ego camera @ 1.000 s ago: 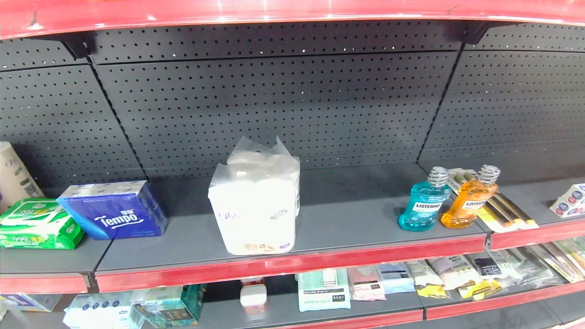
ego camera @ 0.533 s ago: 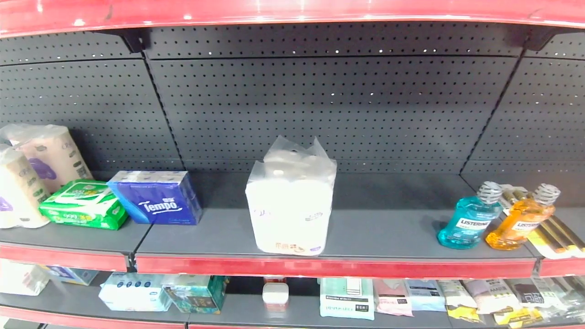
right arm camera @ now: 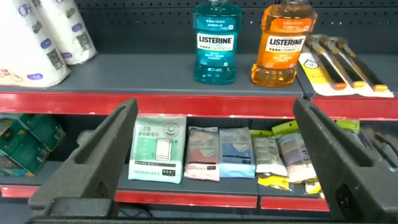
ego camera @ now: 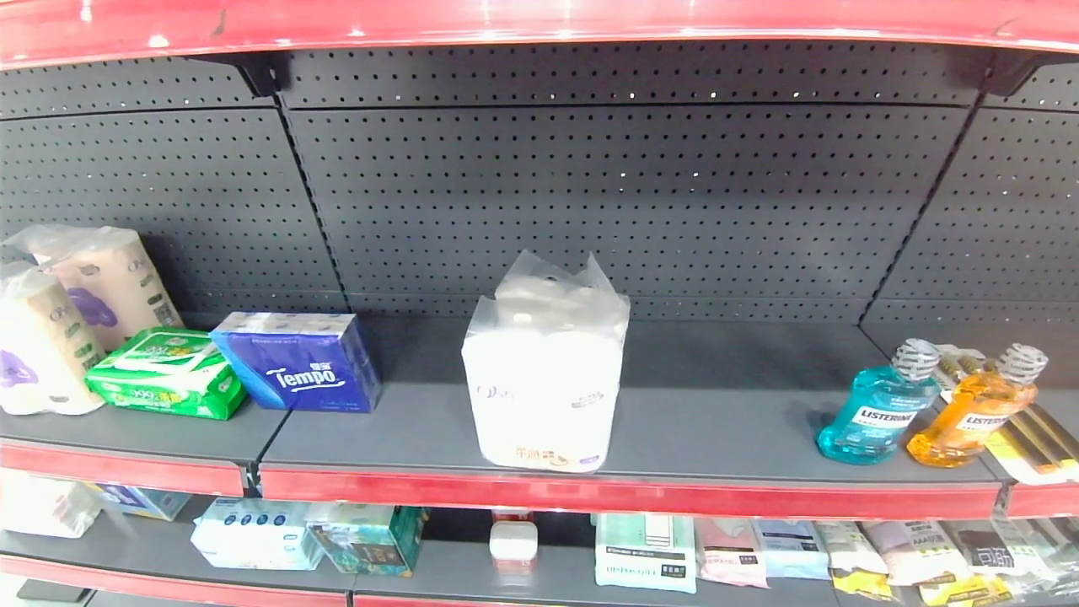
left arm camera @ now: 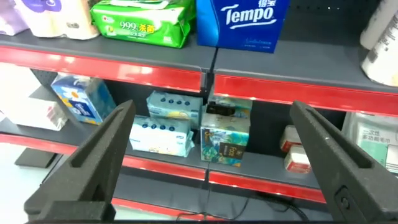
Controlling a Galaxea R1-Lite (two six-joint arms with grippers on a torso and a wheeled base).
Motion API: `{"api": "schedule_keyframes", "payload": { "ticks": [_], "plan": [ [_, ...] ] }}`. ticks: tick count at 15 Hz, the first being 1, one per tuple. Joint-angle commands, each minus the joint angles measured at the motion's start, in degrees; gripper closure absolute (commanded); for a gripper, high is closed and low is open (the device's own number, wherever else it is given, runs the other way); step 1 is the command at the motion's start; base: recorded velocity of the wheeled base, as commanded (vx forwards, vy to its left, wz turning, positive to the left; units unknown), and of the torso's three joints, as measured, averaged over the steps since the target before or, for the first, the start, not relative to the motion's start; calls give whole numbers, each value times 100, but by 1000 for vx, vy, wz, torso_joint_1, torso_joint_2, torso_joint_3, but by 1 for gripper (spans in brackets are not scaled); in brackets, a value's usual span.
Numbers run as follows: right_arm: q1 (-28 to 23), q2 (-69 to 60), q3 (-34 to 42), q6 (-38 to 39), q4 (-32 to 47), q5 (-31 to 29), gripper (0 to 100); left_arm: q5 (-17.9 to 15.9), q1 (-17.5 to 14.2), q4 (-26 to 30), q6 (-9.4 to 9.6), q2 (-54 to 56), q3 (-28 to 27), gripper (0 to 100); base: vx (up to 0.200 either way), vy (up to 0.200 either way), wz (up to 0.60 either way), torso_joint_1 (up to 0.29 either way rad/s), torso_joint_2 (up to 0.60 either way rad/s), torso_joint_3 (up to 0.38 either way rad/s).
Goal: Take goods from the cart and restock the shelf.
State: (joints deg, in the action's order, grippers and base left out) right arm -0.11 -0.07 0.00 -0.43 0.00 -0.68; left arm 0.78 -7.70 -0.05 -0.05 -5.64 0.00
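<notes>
Risk: your left gripper (left arm camera: 211,109) and right gripper (right arm camera: 214,106) both gape wide, empty; advance now and a finger could clip the rim of the shelf (ego camera: 624,493) or tip the tissue pack (ego camera: 544,379) standing close behind it. Shelf lies at 12 o'clock of both grippers, not touching; the pack sits mid-shelf, blue bottle (ego camera: 877,413) at its 3 o'clock.

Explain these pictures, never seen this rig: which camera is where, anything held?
A wheeled robot with two arms. The wide picture is from its head camera, facing a dark grey shelf with a red front edge. On it: a white toilet-roll pack in clear plastic, a blue tissue pack, a green wipes pack, a teal mouthwash bottle, an orange mouthwash bottle. The other two are from wrist cameras: the dark padded prongs are the left gripper and the right gripper, both open, holding nothing.
</notes>
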Motion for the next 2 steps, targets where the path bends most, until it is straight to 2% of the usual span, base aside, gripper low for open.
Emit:
{"api": "schedule_keyframes", "payload": {
  "ticks": [1, 2],
  "plan": [
    [2, 7, 0, -1, 0, -2, 0, 1, -3, -4, -4, -7, 0, 0, 0, 0, 0, 0, 0, 0],
    [2, 7, 0, -1, 0, -2, 0, 1, -3, -4, -4, 2, 0, 0, 0, 0, 0, 0, 0, 0]
  ]
}}
